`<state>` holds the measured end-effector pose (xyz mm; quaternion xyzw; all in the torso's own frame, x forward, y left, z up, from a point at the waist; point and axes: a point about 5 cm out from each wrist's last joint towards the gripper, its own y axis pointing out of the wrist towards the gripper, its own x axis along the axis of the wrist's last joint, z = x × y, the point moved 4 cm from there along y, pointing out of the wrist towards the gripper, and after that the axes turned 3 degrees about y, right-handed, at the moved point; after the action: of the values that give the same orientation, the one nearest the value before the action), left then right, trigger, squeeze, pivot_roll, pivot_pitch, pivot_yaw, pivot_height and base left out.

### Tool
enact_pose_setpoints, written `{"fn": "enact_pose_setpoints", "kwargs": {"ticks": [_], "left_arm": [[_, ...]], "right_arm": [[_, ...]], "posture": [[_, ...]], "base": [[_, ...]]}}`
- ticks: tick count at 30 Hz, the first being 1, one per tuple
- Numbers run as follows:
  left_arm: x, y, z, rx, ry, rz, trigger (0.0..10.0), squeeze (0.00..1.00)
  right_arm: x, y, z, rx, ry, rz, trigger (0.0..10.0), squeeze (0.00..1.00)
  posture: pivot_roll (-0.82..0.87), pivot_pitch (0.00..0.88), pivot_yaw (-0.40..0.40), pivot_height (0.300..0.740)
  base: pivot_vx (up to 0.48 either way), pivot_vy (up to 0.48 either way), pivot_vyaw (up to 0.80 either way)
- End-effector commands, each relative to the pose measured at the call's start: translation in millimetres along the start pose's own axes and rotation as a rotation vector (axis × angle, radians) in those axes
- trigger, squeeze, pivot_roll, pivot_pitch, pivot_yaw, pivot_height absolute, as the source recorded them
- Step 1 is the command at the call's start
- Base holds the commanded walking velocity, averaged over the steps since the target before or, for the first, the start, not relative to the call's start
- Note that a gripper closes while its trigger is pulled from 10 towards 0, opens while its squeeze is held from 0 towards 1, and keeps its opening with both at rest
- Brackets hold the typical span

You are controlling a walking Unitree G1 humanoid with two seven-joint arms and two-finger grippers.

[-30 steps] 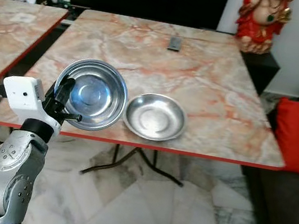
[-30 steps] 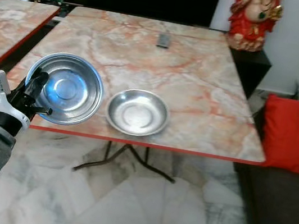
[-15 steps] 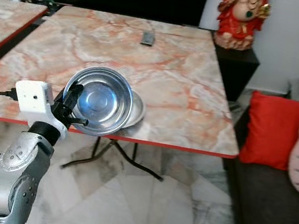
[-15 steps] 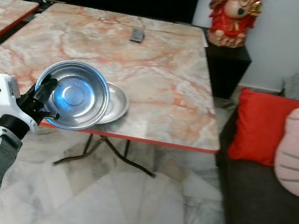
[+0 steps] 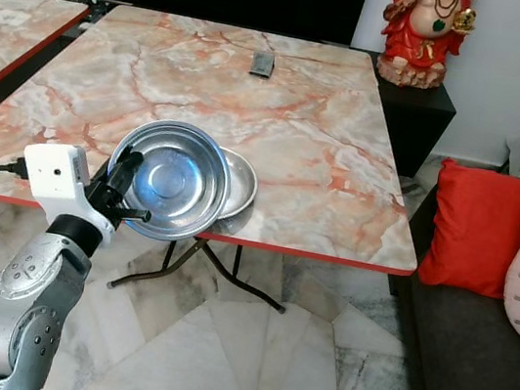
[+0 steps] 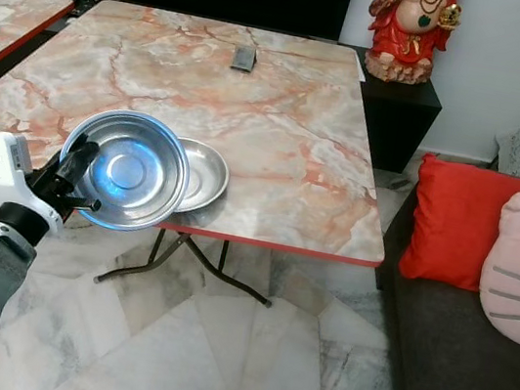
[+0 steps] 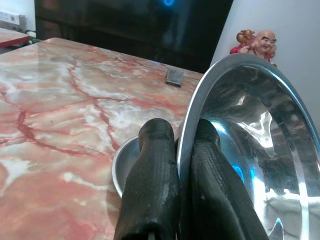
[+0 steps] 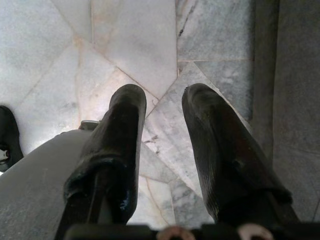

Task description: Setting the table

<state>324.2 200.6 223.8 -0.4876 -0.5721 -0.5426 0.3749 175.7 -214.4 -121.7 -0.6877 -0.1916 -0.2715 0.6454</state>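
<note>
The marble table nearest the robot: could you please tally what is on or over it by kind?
Steel bowls: 2, a large bowl held by its rim in the left end effector, and a smaller bowl resting on the marble table.
Dark remote-like object: 1.
Total: 3.

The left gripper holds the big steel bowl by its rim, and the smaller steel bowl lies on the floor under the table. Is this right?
Not quite. The left gripper does hold the big steel bowl by its rim, but the smaller steel bowl lies on the marble table, partly behind the big one, as the left eye view shows.
</note>
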Motion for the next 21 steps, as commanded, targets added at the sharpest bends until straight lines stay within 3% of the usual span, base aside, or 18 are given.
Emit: {"fn": "enact_pose_setpoints", "kwargs": {"ticks": [1, 21], "left_arm": [[4.6, -1.7, -2.2, -0.016, 0.01, -0.008, 10.0, 0.0], [4.5, -1.7, -3.8, -0.027, 0.006, -0.004, 10.0, 0.0]], "right_arm": [[-6.4, -1.5, -1.8, -0.004, 0.004, 0.022, 10.0, 0.0], [-6.3, -1.4, -1.4, -0.001, 0.002, 0.023, 10.0, 0.0]], "posture": [[0.08, 0.125, -0.019, 0.74], [0.08, 0.126, -0.017, 0.74]], "base": [[0.307, 0.0, 0.0], [0.332, 0.0, 0.0]]}}
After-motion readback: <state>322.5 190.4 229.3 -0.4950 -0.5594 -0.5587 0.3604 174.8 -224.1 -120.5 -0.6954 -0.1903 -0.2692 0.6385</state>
